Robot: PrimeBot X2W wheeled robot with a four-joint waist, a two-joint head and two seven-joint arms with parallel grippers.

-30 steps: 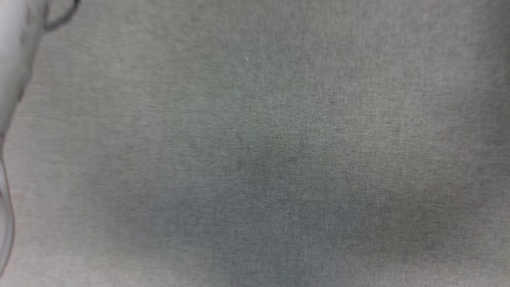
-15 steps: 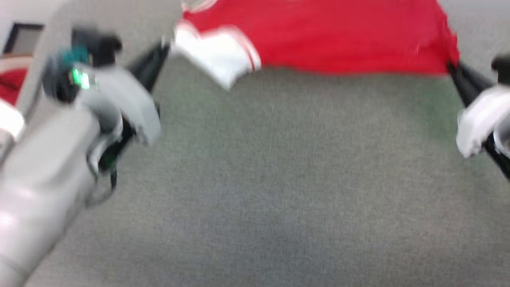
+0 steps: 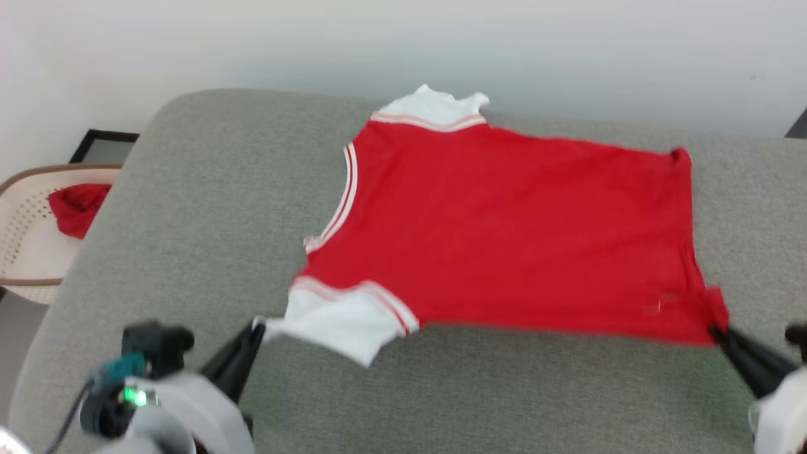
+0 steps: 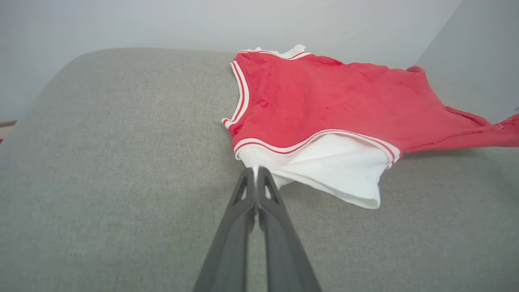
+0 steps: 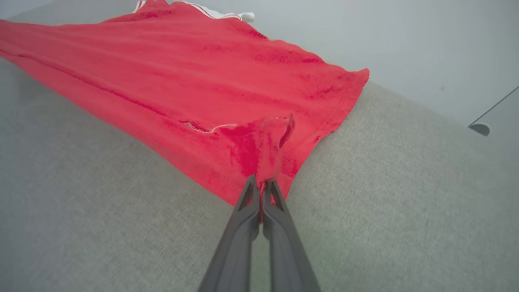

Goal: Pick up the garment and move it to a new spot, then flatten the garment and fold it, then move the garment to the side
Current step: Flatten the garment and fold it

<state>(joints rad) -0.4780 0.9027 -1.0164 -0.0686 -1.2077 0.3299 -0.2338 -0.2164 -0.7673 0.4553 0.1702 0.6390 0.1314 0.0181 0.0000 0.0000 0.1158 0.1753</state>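
Observation:
The garment (image 3: 504, 227), a red jersey with white sleeves and striped trim, lies spread on the grey cushion (image 3: 208, 208), plain red side up, lettering hidden. My left gripper (image 3: 257, 328) is shut on the tip of the near white sleeve (image 4: 324, 170), seen close in the left wrist view (image 4: 255, 172). My right gripper (image 3: 715, 329) is shut on the near red hem corner (image 5: 267, 150), and the right wrist view has the pinch at its tips (image 5: 261, 182). The near edge of the garment is stretched between the two grippers.
A pale wicker basket (image 3: 25, 252) stands off the cushion's left edge with a small plain red cloth bundle (image 3: 75, 205) in it. A white wall (image 3: 403, 44) runs behind the cushion. Bare grey cushion (image 3: 492, 397) lies in front of the garment.
The head camera has swung up from bare cushion, so the whole garment and the wall now show. Both grippers stay shut on the garment's near edge.

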